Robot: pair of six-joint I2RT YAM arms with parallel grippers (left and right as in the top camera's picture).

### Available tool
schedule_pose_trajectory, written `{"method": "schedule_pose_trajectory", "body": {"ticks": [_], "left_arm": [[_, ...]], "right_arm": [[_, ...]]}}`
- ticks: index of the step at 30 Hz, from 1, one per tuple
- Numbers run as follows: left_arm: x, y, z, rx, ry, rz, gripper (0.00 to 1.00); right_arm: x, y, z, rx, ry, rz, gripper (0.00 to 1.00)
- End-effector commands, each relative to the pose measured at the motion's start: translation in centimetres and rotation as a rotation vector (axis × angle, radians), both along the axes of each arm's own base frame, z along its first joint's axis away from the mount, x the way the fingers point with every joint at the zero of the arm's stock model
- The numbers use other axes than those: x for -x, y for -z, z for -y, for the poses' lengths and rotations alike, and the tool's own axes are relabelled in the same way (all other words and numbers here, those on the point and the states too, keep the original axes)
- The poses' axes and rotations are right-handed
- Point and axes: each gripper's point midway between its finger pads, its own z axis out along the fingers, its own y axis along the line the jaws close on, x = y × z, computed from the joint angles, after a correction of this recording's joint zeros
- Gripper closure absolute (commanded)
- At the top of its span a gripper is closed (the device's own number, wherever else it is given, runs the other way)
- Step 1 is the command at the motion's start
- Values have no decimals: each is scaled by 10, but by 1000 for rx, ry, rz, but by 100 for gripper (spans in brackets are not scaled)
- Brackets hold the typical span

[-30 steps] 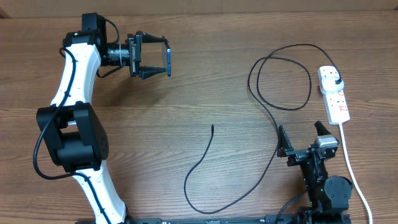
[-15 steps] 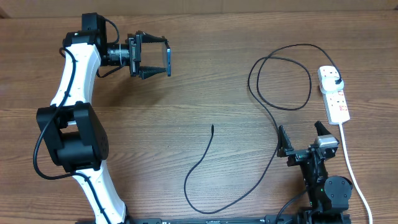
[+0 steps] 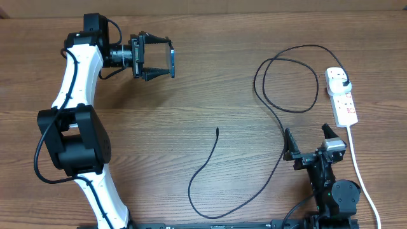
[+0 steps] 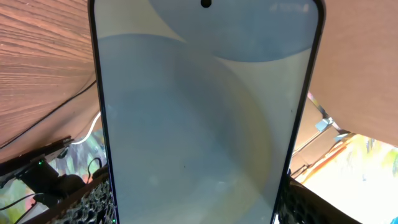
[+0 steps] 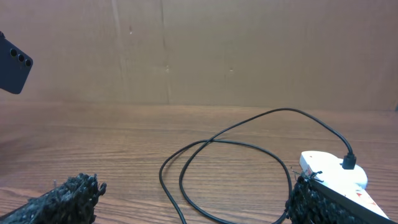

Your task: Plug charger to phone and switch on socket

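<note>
My left gripper (image 3: 159, 62) is shut on the phone (image 3: 171, 60) and holds it on edge above the far left of the table. Its pale blue screen fills the left wrist view (image 4: 199, 118), between my fingers (image 4: 196, 208). Its dark back shows at the far left of the right wrist view (image 5: 12, 71). The charger (image 3: 273, 114) lies loose: its connector tip (image 3: 217, 130) is mid-table, its black plug (image 3: 343, 79) sits in the socket (image 3: 341, 95) at the right. My right gripper (image 3: 310, 143) is open and empty at the front right, with the cable loop (image 5: 224, 162) in front of it.
The socket's white cord (image 3: 359, 168) runs down the right side toward the front edge. The charger's long loop curls across the front middle (image 3: 210, 203). A brown cardboard wall (image 5: 205, 50) stands behind the table.
</note>
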Motion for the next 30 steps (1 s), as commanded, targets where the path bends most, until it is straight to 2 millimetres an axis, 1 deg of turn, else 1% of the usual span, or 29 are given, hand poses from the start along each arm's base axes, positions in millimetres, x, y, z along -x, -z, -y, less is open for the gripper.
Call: {"method": "schedule_pose_trajectory", "body": {"ticks": [1,19,24,28,30], "left_arm": [[1,-27,5,53,20,50,96],[1,-27,5,53,20,50,96],[1,-27,5,53,20,50,96],[1,-27,5,53,20,50,96],[1,-27,5,53,20,50,96]], "right_arm": [[0,2,-1,1,-3,5,0],[0,1,-1,-7,-6,5,0],[0,1,-1,-103,-3,-7,0],[0,0,-1,-119,-3,-9,0],[1,-3,-1,-155,0,-10,0]]}}
